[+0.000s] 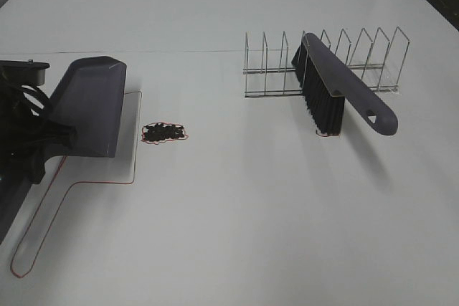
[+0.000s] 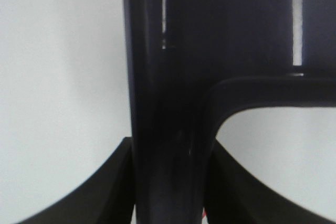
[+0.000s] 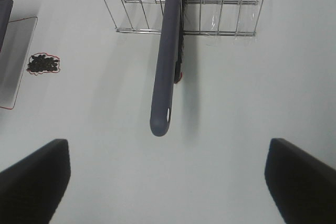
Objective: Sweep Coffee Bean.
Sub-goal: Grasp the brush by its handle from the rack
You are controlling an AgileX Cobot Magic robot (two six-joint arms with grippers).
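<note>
Exterior high view: the coffee bean (image 1: 165, 132) pile lies as one tight dark cluster inside a thin red outline (image 1: 185, 136) on the white table (image 1: 251, 220). It sits just beside the open front edge of the dustpan (image 1: 90, 105) without touching it. Bare table lies all round the pile on the sides away from the dustpan.

The left gripper (image 2: 170, 192) is clamped hard on the dustpan's dark handle and holds the pan at a tilt, so the beans lie beyond the pan from its fingers (image 2: 94, 192).

Well apart from the dustpan, past the beans, the brush (image 1: 344, 87) leans in the wire rack (image 1: 373, 55), bristles down and handle end jutting out.

The right gripper (image 3: 168, 182) hovers with fingers (image 3: 34, 182) spread wide and empty, the brush handle ahead between them and the beans far off toward the dustpan.
</note>
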